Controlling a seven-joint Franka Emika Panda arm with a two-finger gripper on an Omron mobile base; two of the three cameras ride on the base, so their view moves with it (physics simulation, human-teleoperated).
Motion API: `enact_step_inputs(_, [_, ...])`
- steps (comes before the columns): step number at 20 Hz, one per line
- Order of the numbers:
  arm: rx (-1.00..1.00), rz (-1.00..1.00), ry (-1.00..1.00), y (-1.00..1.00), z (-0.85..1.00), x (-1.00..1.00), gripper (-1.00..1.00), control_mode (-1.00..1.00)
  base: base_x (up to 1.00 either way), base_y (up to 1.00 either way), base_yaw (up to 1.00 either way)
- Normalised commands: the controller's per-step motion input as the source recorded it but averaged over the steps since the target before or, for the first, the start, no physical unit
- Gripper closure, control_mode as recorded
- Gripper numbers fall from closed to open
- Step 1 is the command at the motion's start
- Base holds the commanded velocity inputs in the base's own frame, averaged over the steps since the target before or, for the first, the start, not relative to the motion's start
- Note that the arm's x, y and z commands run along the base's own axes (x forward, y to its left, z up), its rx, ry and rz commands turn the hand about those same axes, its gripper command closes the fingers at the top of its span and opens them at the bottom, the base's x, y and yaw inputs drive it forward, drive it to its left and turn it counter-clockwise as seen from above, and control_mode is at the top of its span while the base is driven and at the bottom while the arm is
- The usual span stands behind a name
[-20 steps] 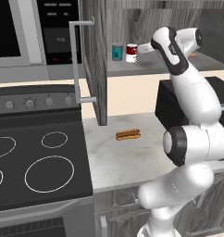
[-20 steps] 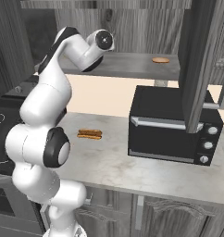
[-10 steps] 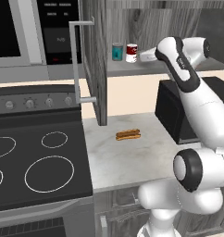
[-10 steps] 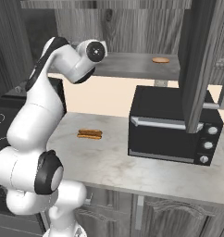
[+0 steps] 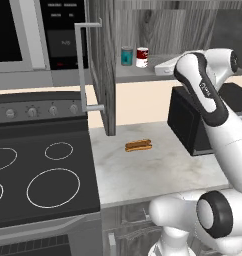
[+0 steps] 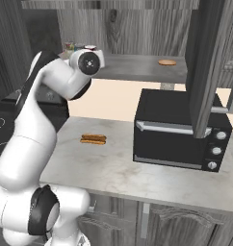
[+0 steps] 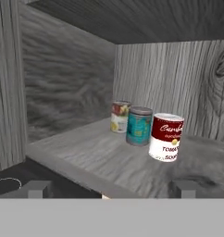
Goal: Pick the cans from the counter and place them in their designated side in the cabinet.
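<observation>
Now the fingers (image 7: 37,189) stand spread, empty, facing the red can (image 7: 165,137) and teal can (image 7: 139,126) on the cabinet shelf (image 7: 86,155).

Three upright cans are borne by the grey cabinet shelf (image 7: 86,152): a red-and-white soup can (image 7: 165,137), a teal can (image 7: 139,125) just beside it, and a yellow-labelled can (image 7: 120,116) behind. A hot dog (image 5: 138,145) and a black oven (image 6: 178,129) are carried by the marbled counter (image 5: 143,172).

My two base views look forward and down from behind, sharing the counter (image 5: 143,170) and cabinet (image 6: 137,67); my hand view faces its shelf (image 7: 86,157) close up.
</observation>
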Motion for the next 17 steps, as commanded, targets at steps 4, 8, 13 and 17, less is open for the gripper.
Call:
enact_step_inputs(4, [-0.01, 0.0, 0.09, 0.0, 0.0, -0.61, -1.0, -1.0, 0.0, 0.0, 0.0])
enact_step_inputs(8, [-0.04, 0.0, 0.14, 0.0, 0.0, -0.56, -1.0, -1.0, 0.0, 0.0, 0.0])
enact_step_inputs(13, [-0.02, 0.01, 0.06, 0.0, -0.04, -0.68, -1.0, -1.0, 0.0, 0.0, 0.0])
enact_step_inputs(17, [0.01, 0.0, -0.01, 0.0, -0.04, -0.63, -1.0, -1.0, 0.0, 0.0, 0.0])
